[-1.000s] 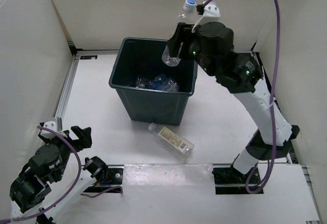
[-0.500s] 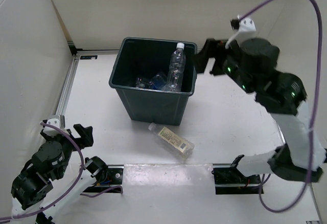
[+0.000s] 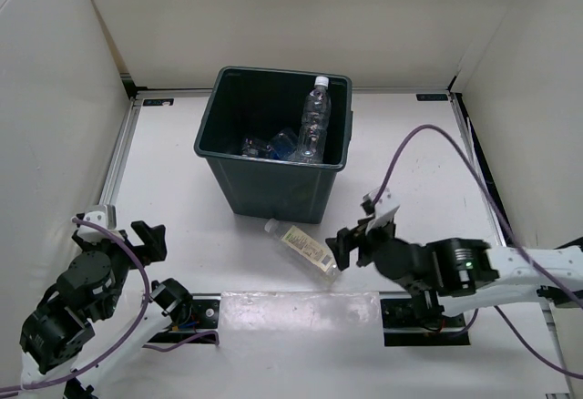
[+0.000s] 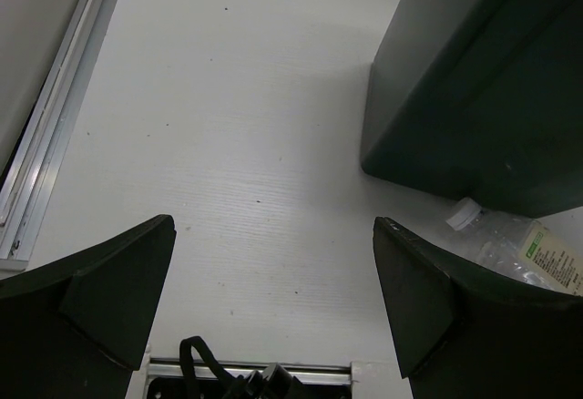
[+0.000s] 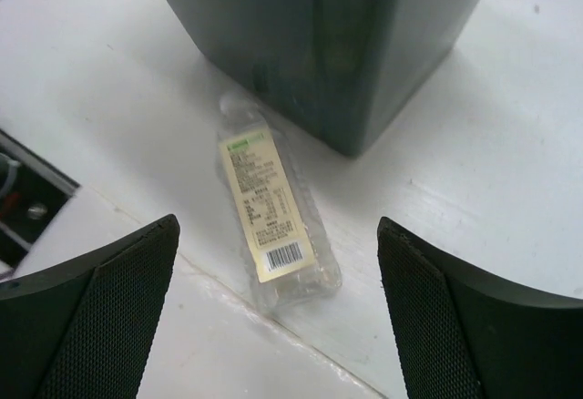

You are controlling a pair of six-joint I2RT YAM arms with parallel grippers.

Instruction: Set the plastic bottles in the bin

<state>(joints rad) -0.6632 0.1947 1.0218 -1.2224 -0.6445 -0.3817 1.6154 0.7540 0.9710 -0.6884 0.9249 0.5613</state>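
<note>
Clear plastic bottle (image 3: pixel 307 251) with cream label, flat on the worktop (image 3: pixel 182 171). Just in front of the bin (image 3: pixel 273 194), close to its near right corner. White cap (image 4: pixel 466 214) towards the bin's base, barcode end of the label towards the near edge. Not gripped by anything.

Second clear bottle (image 3: pixel 314 117), white cap up, upright inside the bin against its right wall. Cap about level with the rim. More clear bottles with blue labels (image 3: pixel 278 147) in a jumble on the bin floor; count not readable.

Bin dark grey-green, square mouth, walls tapering downwards, upright towards the back of the worktop.

Right arm (image 3: pixel 455 271) over the near edge, reaching left. Jaws wide apart and empty, well above the worktop, not yet down at the cream-label bottle. From the right wrist, a black finger (image 5: pixel 100 317) on either side of the bottle, label and barcode between them. No contact with the bottle.

Left arm (image 3: pixel 82 290) folded back at the near left corner, well apart from bin and bottles. Jaws wide apart, nothing between them. From the left wrist, bare worktop, the bin's left corner and the capped end of the lying bottle.

Purple cable (image 3: pixel 428 135) looping from the right arm across the worktop.
</note>
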